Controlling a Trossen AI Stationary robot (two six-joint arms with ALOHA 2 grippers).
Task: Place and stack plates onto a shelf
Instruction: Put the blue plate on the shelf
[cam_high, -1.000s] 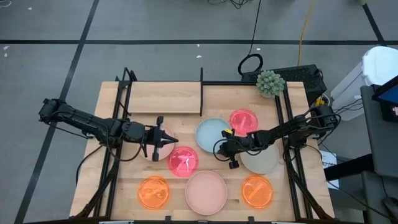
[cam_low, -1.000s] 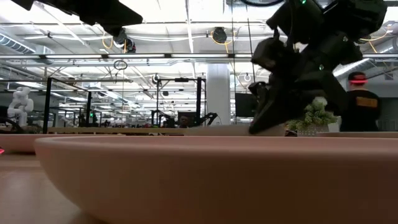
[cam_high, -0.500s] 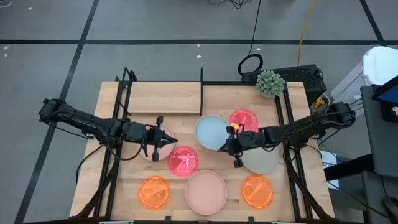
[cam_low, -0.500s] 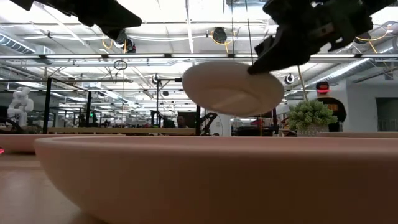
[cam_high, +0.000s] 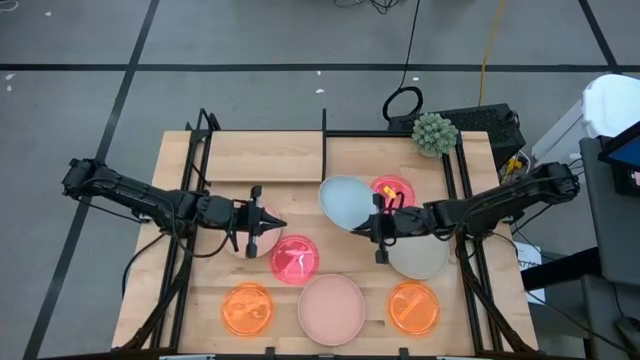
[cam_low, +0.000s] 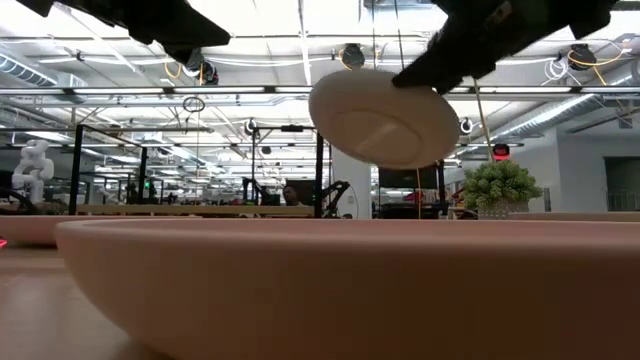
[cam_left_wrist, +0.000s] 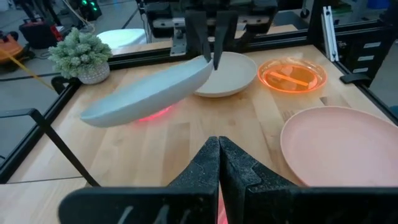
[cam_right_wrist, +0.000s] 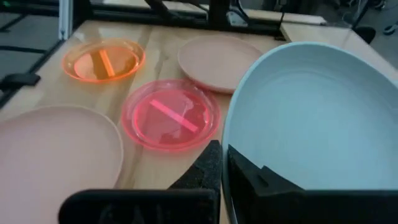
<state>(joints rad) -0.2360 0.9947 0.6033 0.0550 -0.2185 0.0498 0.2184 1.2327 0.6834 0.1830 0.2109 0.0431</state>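
We log the right gripper (cam_high: 376, 226) near the table's middle, its fingers pinched on the rim of the light-blue plate (cam_high: 346, 201). The plate is lifted clear of the tabletop and tilted; in the low view it hangs in open air (cam_low: 382, 117), and the left wrist view shows a gap between its lower edge and the wood (cam_left_wrist: 149, 91). A neon pink plate (cam_high: 394, 188) lies partly hidden by its right edge and the right gripper.

The shelf (cam_high: 263, 156) sits at the table's far left part, a light plank with black posts, nothing resting on it (bare wood between the blue plate's edge and the shelf's nearest post).

The left gripper (cam_high: 275, 227) hovers left of centre with its fingers pressed together, gripping nothing, above a pale-pink plate (cam_high: 243, 243) that its arm mostly covers.

Just beside that gripper lies a second neon pink plate (cam_high: 295, 259). Along the near edge, left to right: an orange plate (cam_high: 247, 308), the large pale-pink plate (cam_high: 331, 307), another orange plate (cam_high: 413, 307). The beige plate (cam_high: 418, 257) lies under the right arm, near the right-hand black rail. A small potted plant (cam_high: 434, 133) stands at the far right corner, well apart from the shelf.
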